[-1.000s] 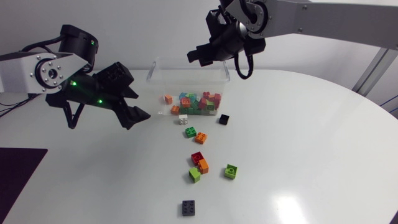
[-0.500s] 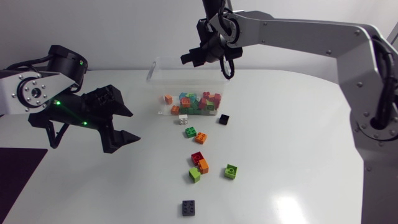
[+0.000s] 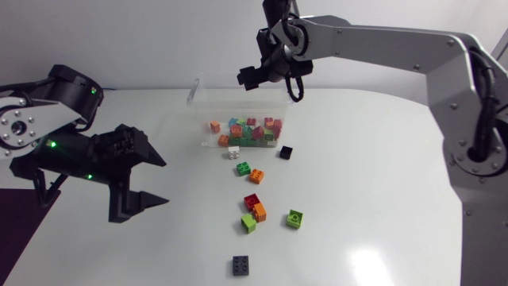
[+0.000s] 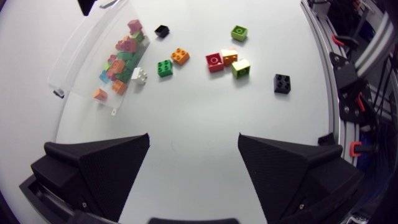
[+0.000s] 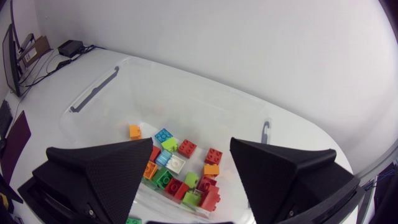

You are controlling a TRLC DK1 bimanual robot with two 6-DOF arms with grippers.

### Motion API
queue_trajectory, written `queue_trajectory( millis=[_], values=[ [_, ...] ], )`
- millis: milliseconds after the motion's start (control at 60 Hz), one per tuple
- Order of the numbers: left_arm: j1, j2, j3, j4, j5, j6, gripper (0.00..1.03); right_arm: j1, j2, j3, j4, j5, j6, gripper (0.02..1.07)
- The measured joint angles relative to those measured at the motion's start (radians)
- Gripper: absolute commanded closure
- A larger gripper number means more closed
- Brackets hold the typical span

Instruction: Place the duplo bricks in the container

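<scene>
Head view looks down on a white bench point(image 3: 381, 199). A clear container point(image 3: 226, 94) sits near the upper middle of the frame. A pile of bricks point(image 3: 250, 131) in many colours lies inside it, at its lower end.

More bricks lie loose on the bench below the container. A black brick point(image 3: 286, 151) and a white brick point(image 3: 234, 152) are just beside it. A bit lower, a green brick point(image 3: 243, 168) and an orange brick point(image 3: 256, 175) sit side by side. Lower still, a red brick point(image 3: 252, 201), a second orange brick point(image 3: 259, 212) and a lime brick point(image 3: 248, 224) huddle together. A round-topped green brick point(image 3: 295, 218) is near them on the right. A dark grey brick point(image 3: 240, 265) sits alone near the lower edge.

At the left of the frame is the left gripper point(image 3: 163, 181). Its fingers are spread wide and hold nothing. The right gripper point(image 3: 252, 75) hangs over the upper edge of the container.

Right wrist view shows that gripper's fingers wide apart with nothing in them. The container and its bricks lie under and ahead of them. Left wrist view shows the left gripper's fingers apart over bare bench, with the loose bricks well ahead.
</scene>
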Motion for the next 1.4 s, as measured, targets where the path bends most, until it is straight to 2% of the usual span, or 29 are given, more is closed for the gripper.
queue_trajectory(
  millis=[267, 517, 950, 1250, 1400],
  values=[
    [-0.064, -0.062, -0.153, -0.127, 0.000, 0.306, 0.07, -0.024, -0.268, -0.315, 0.085, -0.040, -0.027, 0.10],
    [-0.225, -0.072, -0.231, -0.182, 0.000, 0.468, 0.10, -0.076, -0.483, -0.556, 0.129, -0.103, -0.054, 0.10],
    [-0.454, 0.002, -0.309, -0.161, -0.011, 0.516, 0.12, -0.151, -0.699, -0.827, 0.159, -0.184, -0.076, 0.10],
    [-0.564, 0.038, -0.339, -0.091, -0.011, 0.490, 0.12, -0.150, -0.787, -0.935, 0.174, -0.192, -0.079, 0.10],
    [-0.595, 0.063, -0.340, -0.065, -0.013, 0.486, 0.21, -0.150, -0.818, -0.987, 0.178, -0.200, -0.079, 0.10]
  ],
)
